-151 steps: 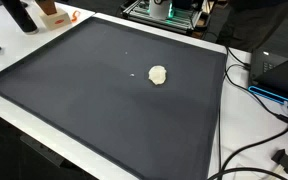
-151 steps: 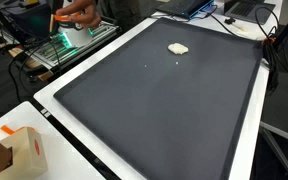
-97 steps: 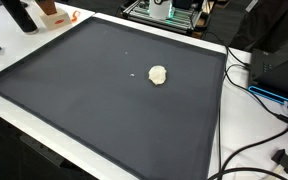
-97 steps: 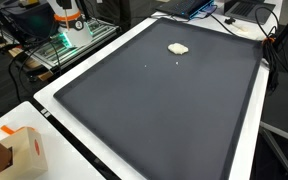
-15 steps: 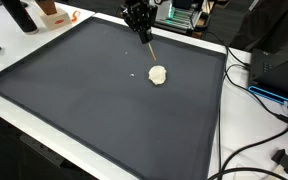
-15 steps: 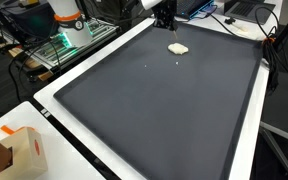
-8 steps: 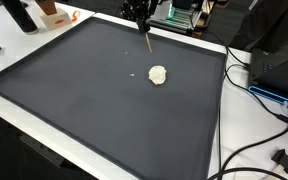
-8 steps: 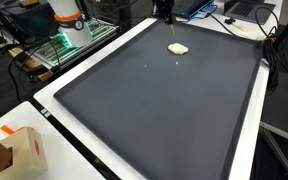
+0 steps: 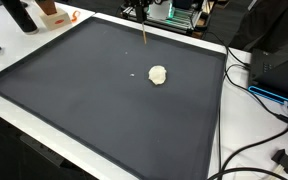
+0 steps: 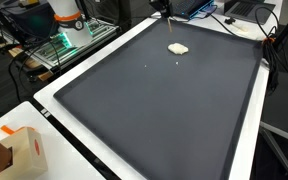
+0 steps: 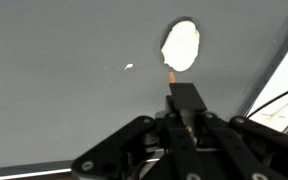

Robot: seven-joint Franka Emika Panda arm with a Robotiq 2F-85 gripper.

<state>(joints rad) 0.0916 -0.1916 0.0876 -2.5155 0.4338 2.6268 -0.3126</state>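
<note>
Gripper (image 11: 186,105) clenched on one thin stick (image 9: 145,31), I hover above one black mat (image 9: 74,110) covering the white table (image 10: 49,110). One pale lump (image 9: 158,75) lies toward the mat's cable-side edge, with one white speck (image 11: 129,68) near it. Cables (image 9: 242,70) crowd that table edge.

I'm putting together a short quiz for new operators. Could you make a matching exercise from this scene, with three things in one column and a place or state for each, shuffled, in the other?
Things:
1. pale lump
2. thin stick
3. cardboard box

Places or states:
A. gripped in the hand, above the far side of the mat
B. standing on the white table, off a corner of the mat
C. lying on the dark mat

Pairs: 1-C, 2-A, 3-B
</note>
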